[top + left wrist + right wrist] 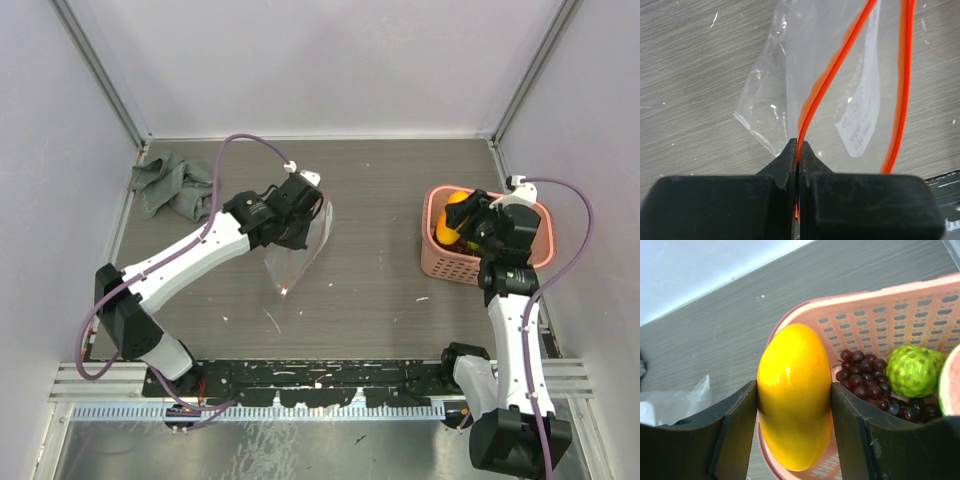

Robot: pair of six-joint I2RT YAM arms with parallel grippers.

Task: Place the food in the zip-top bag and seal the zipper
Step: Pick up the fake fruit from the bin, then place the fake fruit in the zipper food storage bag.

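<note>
Left wrist: the zip-top bag's (782, 85) print is unreadable. The left gripper (798, 148) pinches its zipper (827, 82), and the right gripper (794, 387) clasps an orange-yellow fruit (795, 365) between its fingers.

Left gripper (798, 146) pinched closed; right gripper (794, 390) gripping.

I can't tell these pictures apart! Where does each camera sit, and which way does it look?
Top: above and behind, looking down at the table; left arm and right arm show.
Left wrist: looks past the shut left claw pinching the zipper of the bag.
Right wrist: looks past the right claw gripping a yellow fruit by the pink basket.
Shared: top and right wrist both show that basket.
</note>
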